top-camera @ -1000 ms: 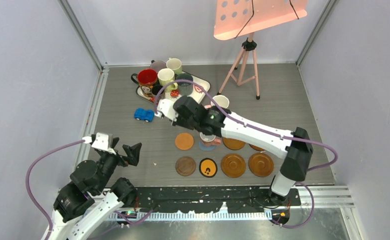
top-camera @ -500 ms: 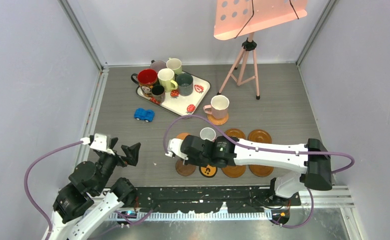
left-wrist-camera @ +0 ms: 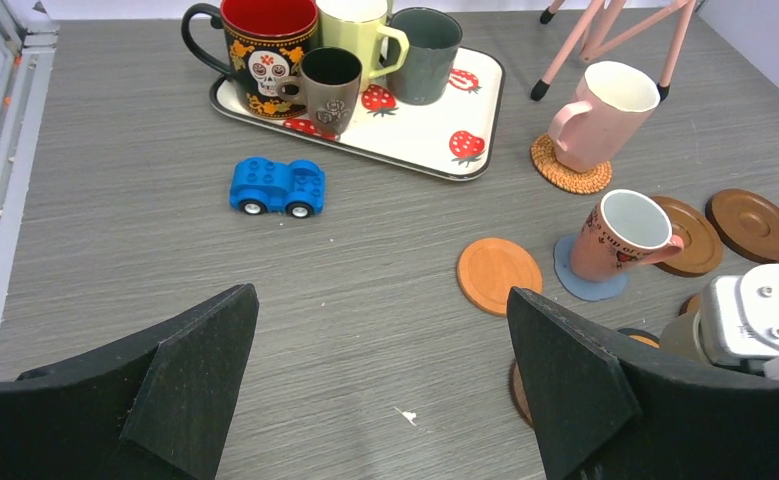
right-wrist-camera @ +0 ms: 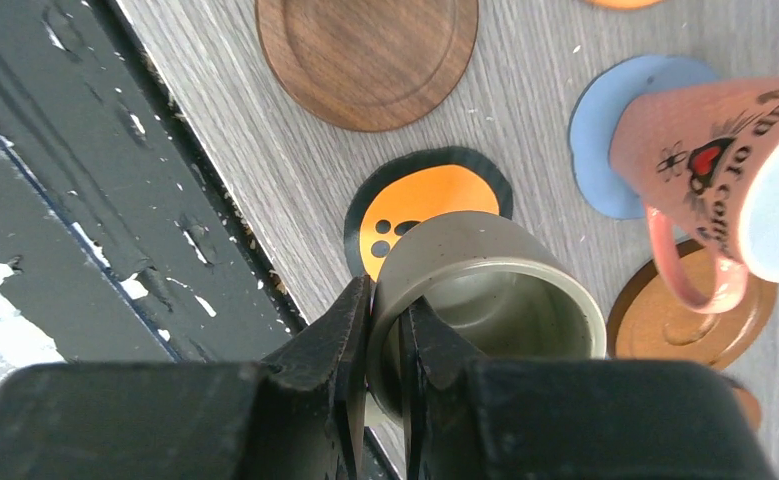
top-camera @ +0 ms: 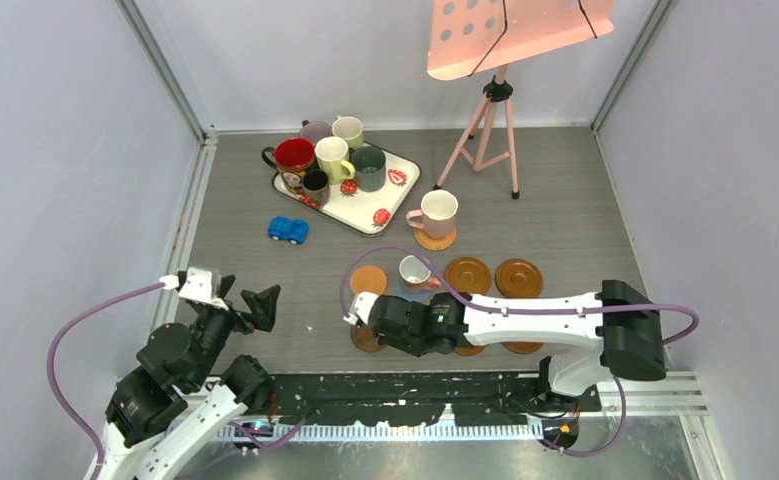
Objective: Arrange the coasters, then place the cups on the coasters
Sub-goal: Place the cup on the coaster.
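Observation:
My right gripper [right-wrist-camera: 385, 300] is shut on the wall of a grey cup [right-wrist-camera: 485, 290], one finger inside the rim and one outside. It holds the cup just over the black coaster with the orange centre [right-wrist-camera: 425, 205]. In the top view the right gripper [top-camera: 395, 325] and its arm cover that cup. A pink printed cup [top-camera: 415, 271] stands on a blue coaster [left-wrist-camera: 585, 285]. Another pink cup [top-camera: 437, 213] stands on a woven coaster [left-wrist-camera: 570, 178]. The plain orange coaster [top-camera: 368, 280] and the dark wood coaster [right-wrist-camera: 365, 50] are bare. My left gripper [left-wrist-camera: 385, 380] hangs open at the near left.
A white strawberry-print tray [top-camera: 365, 205] at the back holds several cups. A blue toy car [top-camera: 288, 230] sits in front of it. Two brown rimmed coasters [top-camera: 467, 274] [top-camera: 518, 277] lie right of the blue one. A pink tripod stand [top-camera: 490, 120] rises at the back right.
My right arm has swung from the middle of the table back to the near row with the grey cup, stopping over the black-and-orange coaster. The left arm has not moved.

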